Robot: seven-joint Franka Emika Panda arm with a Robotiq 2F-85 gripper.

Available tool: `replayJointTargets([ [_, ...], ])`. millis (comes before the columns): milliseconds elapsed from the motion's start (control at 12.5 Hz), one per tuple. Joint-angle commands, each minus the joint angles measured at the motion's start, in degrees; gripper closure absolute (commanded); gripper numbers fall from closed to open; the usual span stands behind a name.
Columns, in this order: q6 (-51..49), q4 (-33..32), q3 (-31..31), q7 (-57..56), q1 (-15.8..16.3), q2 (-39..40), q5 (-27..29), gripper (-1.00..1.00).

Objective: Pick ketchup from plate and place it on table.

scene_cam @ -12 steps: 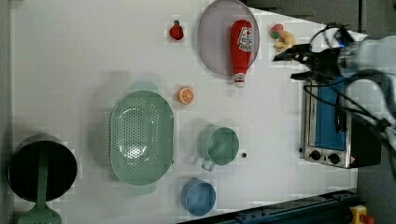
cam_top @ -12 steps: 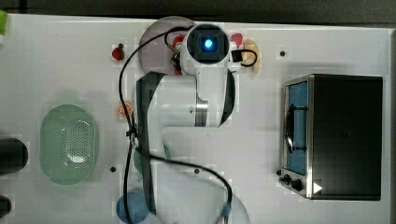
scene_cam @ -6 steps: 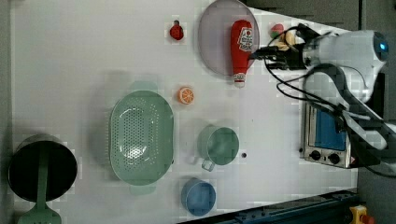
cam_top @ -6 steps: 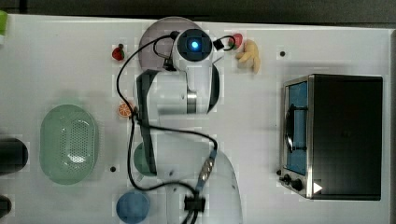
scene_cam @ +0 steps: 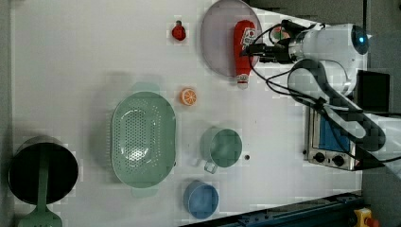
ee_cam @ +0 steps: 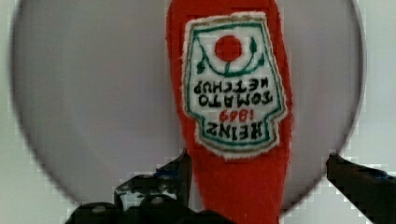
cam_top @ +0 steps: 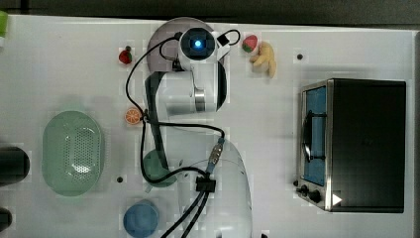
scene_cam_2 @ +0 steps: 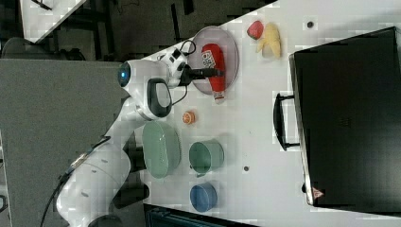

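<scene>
The ketchup [scene_cam: 243, 45] is a red bottle with a white label. It lies on the pale lilac plate [scene_cam: 220, 40], its whitish cap [scene_cam: 242, 85] poking over the rim onto the white table [scene_cam: 94, 56]. My gripper [scene_cam: 253, 51] hangs over the bottle, open. In the wrist view the ketchup [ee_cam: 233, 93] runs between the two dark fingers [ee_cam: 182, 170], which stand apart on either side of it over the plate [ee_cam: 93, 93]. In the right view the gripper [scene_cam_2: 218, 72] is above the ketchup [scene_cam_2: 212, 59]. In the top view the arm covers the bottle and most of the plate [cam_top: 161, 37].
A strawberry [scene_cam: 178, 32], an orange slice [scene_cam: 188, 96], a green basket [scene_cam: 143, 137], a green cup [scene_cam: 222, 146] and a blue bowl [scene_cam: 201, 199] sit on the table. A toaster oven [cam_top: 361, 144] stands at the top view's right, a banana [cam_top: 265, 58] near the plate.
The arm has come down towards the plate and ketchup. The gripper has stayed open. The bottle has not moved.
</scene>
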Motion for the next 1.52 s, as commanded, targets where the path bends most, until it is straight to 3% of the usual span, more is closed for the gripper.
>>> replayJointTargets([
  [80, 2.73, 0.45, -0.16, -2.47, -0.29, -0.25, -0.22, -1.00],
  [640, 12.29, 0.58, -0.40, -2.47, -0.16, 4.38, -0.22, -1.00],
  [720, 12.67, 0.52, -0.41, -2.46, -0.16, 4.57, -0.23, -0.93],
  [960, 12.60, 0.78, -0.48, -2.47, -0.18, 4.20, -0.23, -0.23],
  [1200, 12.58, 0.63, -0.61, -2.43, -0.43, 2.31, -0.22, -0.23],
  [1520, 7.29, -0.73, -0.86, -2.21, -0.63, -5.83, -0.19, -0.23],
])
